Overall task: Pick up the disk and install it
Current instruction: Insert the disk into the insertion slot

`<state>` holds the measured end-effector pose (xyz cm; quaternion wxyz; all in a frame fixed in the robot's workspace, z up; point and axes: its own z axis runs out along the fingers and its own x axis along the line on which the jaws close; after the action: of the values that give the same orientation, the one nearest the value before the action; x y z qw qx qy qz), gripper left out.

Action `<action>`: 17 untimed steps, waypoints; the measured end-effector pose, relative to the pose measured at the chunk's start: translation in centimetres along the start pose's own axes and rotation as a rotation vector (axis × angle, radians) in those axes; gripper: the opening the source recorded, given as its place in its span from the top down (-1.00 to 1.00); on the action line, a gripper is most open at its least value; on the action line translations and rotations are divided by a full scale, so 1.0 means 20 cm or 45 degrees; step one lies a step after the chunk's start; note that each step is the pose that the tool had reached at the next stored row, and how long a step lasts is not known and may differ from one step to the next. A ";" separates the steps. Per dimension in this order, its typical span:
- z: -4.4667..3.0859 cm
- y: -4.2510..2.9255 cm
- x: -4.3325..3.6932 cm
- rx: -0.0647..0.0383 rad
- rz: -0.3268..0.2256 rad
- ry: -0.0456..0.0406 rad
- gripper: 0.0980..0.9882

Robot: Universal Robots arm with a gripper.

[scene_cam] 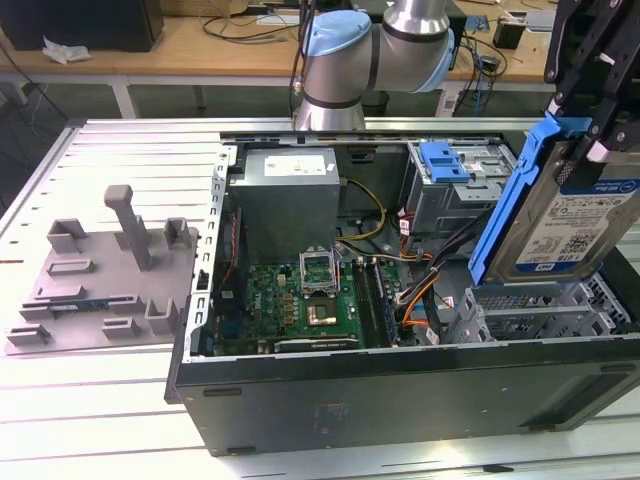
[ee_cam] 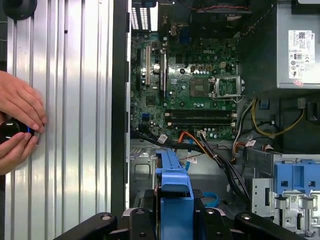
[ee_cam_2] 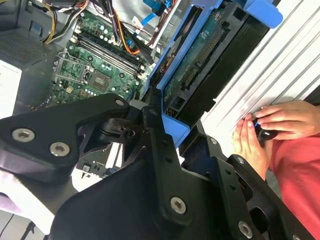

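The light is bright and even, and it seems to come from above. In the exterior view the metal table [scene_cam: 110, 150] shines pale, almost white. The white label on the disk [scene_cam: 575, 215] is bright and easy to see. The inside of the computer case [scene_cam: 400, 385] is darker, with deep shade along its near wall and under the cables. In the second wrist view the table's ribs glow white with glare. The black gripper [ee_cam_2: 167, 122], right by the camera, looks dark and a bit soft. In the first wrist view the green board [ee_cam: 200, 85] is well lit, but the far corners of the case are dim.
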<state>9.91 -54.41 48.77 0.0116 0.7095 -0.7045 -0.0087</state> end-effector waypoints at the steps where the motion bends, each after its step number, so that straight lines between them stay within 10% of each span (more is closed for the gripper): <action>1: 0.001 -0.001 -0.004 0.000 0.000 0.000 0.39; 9: 0.003 -0.018 -0.026 0.002 -0.002 -0.001 0.39; 17: 0.011 -0.047 -0.019 0.005 -0.003 -0.042 0.39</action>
<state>10.85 -54.03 48.53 -0.0014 0.7102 -0.7037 -0.0191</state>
